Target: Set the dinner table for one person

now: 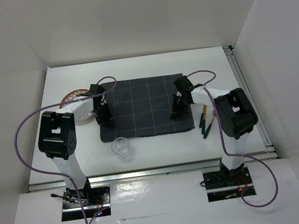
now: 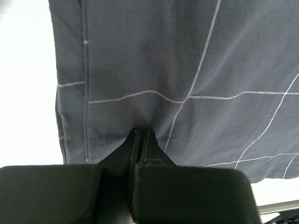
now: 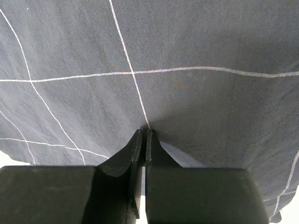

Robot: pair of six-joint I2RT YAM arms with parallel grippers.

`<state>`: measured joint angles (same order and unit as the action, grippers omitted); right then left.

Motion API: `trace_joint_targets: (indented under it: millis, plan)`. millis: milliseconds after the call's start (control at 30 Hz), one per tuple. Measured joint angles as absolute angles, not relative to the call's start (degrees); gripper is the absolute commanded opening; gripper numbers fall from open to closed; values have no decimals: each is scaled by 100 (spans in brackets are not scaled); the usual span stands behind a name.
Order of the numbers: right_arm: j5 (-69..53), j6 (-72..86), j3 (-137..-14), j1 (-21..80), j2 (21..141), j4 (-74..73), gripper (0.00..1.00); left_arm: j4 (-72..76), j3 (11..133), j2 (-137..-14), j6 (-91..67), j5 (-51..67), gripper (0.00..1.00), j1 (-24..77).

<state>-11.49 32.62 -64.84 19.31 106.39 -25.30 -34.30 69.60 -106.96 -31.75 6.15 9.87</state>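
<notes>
Nearest to the arm bases, a clear glass [image 1: 122,148] stands on the white bench [image 1: 150,68]. It is a little nearer than the left jaws and slightly to their right, and it is just beside the near hem of the dark grey checked cloth [image 1: 144,99]; I cannot tell if it touches the hem. The left jaws are pressed together with no gap, and a small fold of the cloth is pinched between their tips, close to its left hem, where the fabric puckers toward them. The right jaws are closed in the same way on a fold near the right hem, and one white line of the check runs straight into their tips. Between the two pairs of jaws the cloth lies spread flat on the bench. To the right of the right jaws, on the bare bench just past the cloth, lie some slim utensils with dark green handles [image 1: 206,126]; their kind is too small to tell. To the left of the left jaws and a little farther, a white plate with a brown rim is partly hidden behind the left arm [image 1: 60,135].
</notes>
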Motion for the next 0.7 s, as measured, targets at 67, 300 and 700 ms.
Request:
trace_joint_targets:
  millis: [67, 300, 700]
  plan:
    - [-1122, 3280, -6425, 1931, 10597, -2484, 0, -3420, 6954, -10694, -3175, 578, 0, 1033]
    - [-998, 3293, -6377, 1938, 10501, -2565, 0, -3625, 7070, -10691, -3168, 261, 24, 1160]
    - [-733, 2965, -8479, 2637, 10425, -3433, 67, -4777, 8661, -10077, -3157, -475, 47, 1166]
